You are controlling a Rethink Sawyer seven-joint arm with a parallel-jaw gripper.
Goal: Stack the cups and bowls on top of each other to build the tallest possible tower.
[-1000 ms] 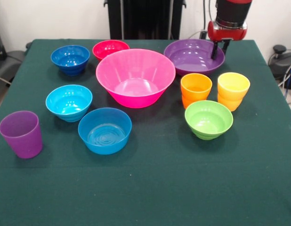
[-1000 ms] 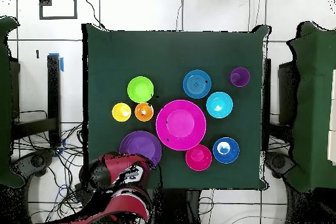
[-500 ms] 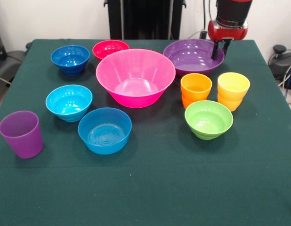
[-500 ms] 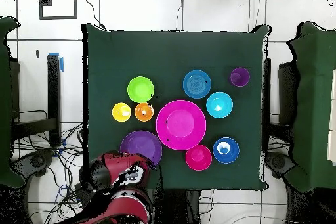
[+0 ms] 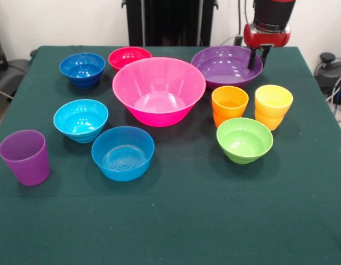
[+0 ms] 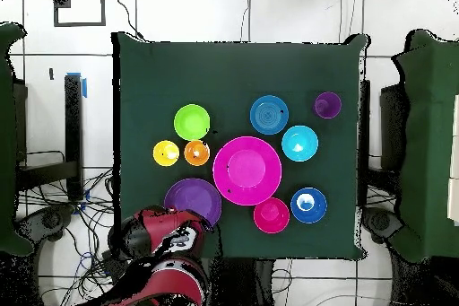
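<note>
Bowls (image 5: pixel 159 90), 7 round glossy plastic, unstacked on green cloth surface (image 5: pixel 187 221); gripper (image 5: pixel 259 56) pinching purple bowl (image 5: pixel 223 66) rim.

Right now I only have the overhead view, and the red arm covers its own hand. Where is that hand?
Observer: In the front view, the hand is down at the rim of the purple bowl.
Operator: Is that bowl lifted?
Observer: No, it seems to sit flat on the green table.
Operator: Which bowl is the deepest?
Observer: The hot-pink bowl. From the side its wall is clearly higher than the purple bowl's.
</note>
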